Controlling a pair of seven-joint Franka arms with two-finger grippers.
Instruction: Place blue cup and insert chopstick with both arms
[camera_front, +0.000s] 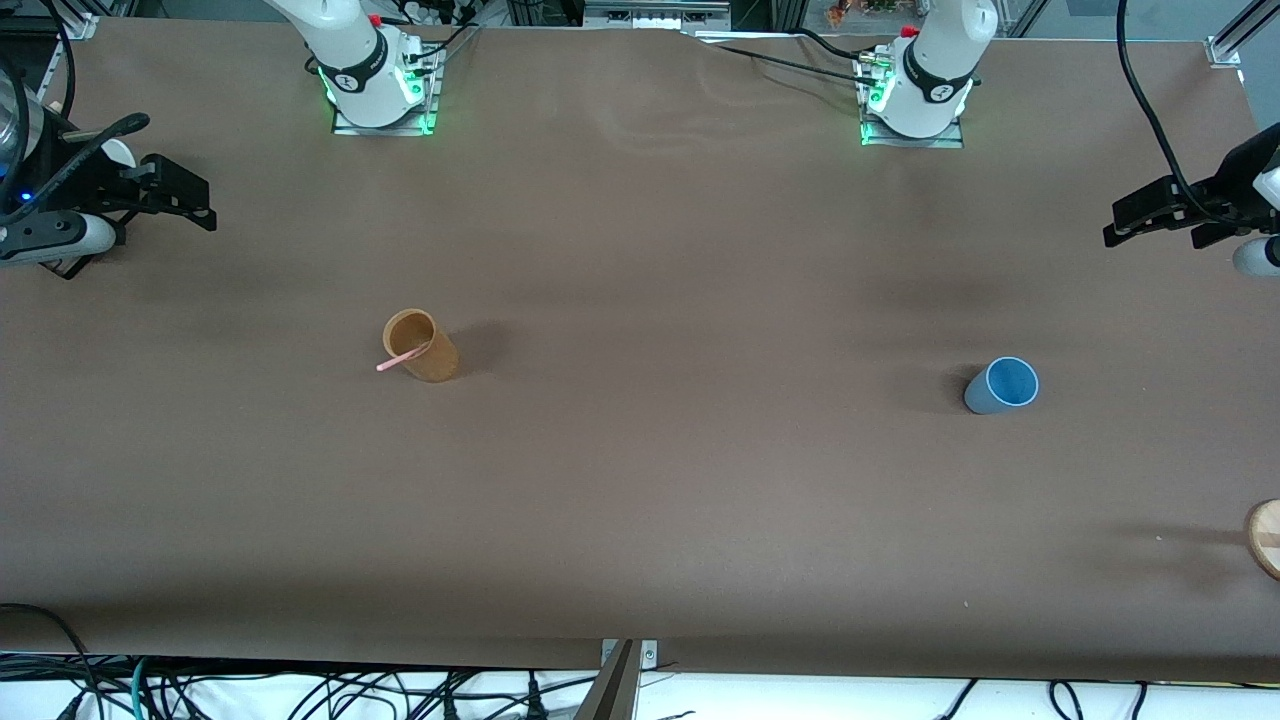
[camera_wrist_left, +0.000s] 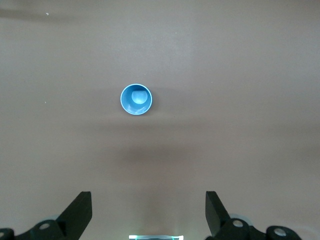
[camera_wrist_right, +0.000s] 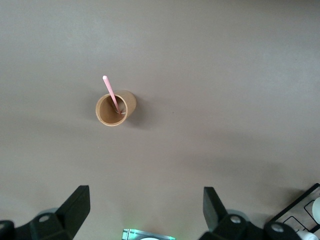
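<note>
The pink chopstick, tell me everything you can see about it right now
The chopstick is one thin, straight pink stick of plain, smooth look. It stands slanted inside the upright tan cup, its lower end down in the cup, its shaft leaning on the rim and its upper end sticking out past it. Only the cup touches it. It sits toward the right arm's end of the table, with no claw near it.

No writing, label, brand name or number can be read anywhere here. Each white arm base (camera_front: 370, 75) (camera_front: 925, 85) carries a small round white emblem on its black collar, toward twelve o'clock on the table, but the mark inside is too small to make out. The cups, the stick and the brown table cover show no print.
</note>
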